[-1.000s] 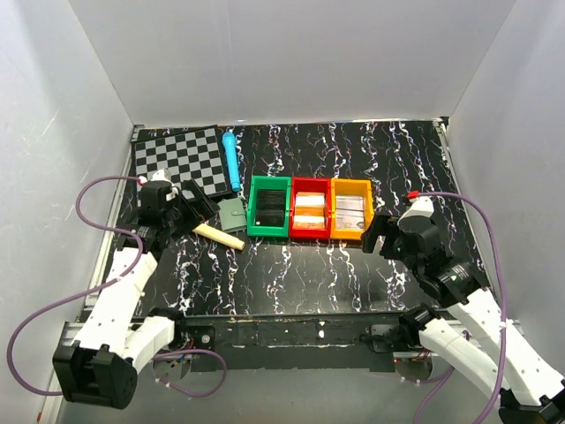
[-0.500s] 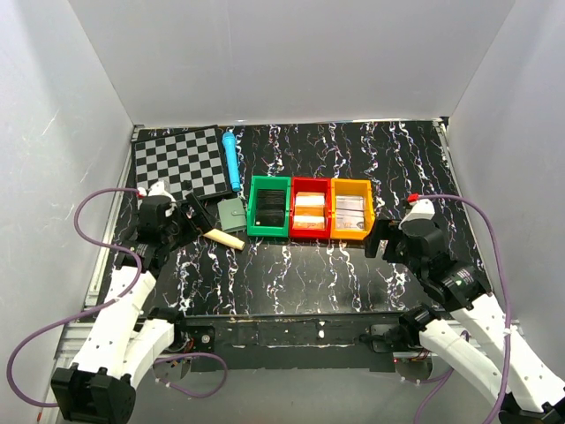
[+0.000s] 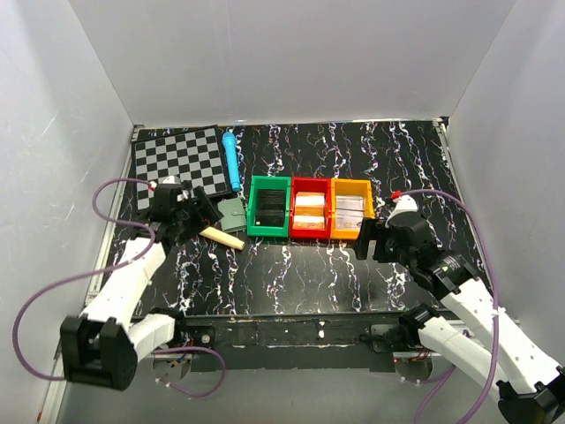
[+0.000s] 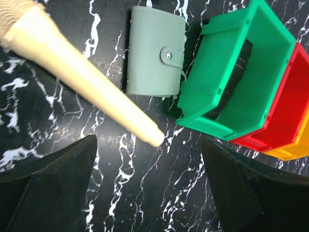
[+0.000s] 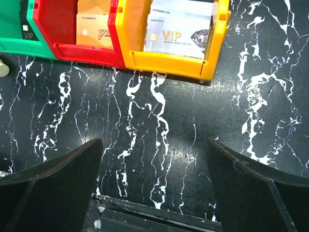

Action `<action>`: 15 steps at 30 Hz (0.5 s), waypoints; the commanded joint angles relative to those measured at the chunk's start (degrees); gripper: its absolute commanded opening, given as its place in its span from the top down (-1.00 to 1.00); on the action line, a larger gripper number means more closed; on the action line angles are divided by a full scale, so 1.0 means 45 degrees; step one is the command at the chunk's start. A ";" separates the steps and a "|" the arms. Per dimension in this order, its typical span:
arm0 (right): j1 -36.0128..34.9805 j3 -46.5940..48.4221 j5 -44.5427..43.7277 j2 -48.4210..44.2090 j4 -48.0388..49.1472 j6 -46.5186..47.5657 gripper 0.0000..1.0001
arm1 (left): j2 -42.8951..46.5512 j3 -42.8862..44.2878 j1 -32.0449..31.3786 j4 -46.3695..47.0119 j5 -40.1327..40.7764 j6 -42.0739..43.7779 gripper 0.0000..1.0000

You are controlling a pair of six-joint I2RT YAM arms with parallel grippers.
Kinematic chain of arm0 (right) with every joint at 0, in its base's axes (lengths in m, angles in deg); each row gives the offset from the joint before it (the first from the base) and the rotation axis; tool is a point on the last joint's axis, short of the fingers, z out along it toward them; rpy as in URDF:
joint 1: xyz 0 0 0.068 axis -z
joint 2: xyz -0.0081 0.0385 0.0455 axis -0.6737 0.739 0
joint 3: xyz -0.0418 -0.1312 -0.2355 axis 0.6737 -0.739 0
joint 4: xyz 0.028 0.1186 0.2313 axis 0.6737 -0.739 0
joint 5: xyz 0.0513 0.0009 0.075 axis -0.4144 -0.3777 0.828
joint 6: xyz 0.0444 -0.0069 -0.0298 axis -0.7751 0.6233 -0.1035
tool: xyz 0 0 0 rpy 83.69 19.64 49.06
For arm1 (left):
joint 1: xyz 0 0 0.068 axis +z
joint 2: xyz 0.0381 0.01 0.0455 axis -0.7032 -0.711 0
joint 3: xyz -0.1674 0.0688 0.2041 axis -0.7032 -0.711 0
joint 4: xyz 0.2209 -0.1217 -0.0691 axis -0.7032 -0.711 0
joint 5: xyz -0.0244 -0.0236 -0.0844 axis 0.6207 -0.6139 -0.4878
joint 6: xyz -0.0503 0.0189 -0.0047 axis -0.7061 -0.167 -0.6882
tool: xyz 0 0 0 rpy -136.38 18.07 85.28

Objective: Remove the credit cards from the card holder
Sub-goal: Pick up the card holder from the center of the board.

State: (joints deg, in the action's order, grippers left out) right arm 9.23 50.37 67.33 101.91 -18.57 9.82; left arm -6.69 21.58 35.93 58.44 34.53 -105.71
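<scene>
Because the card holder (image 4: 155,50), lying snapped shut just left of the green bin (image 4: 193,104), looks light, thin and pliant, a pinch across one long edge seems safest. It sits just ahead of the left gripper (image 4: 148,150), whose jaws are wide and empty, past a cream-yellow microphone (image 4: 82,77). At right, the right gripper (image 5: 154,145) gapes empty near the orange bin (image 5: 169,65).
</scene>
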 commanded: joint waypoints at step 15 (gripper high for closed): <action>-0.0061 0.0377 0.0779 -0.0294 0.0437 -0.0044 -0.87 | -0.7339 0.3201 -0.0086 0.2475 -0.0134 0.0020 -0.43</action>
State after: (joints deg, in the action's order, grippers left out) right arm 9.23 50.50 69.75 101.02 -18.52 9.79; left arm -38.01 32.86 35.82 68.25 32.41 -107.32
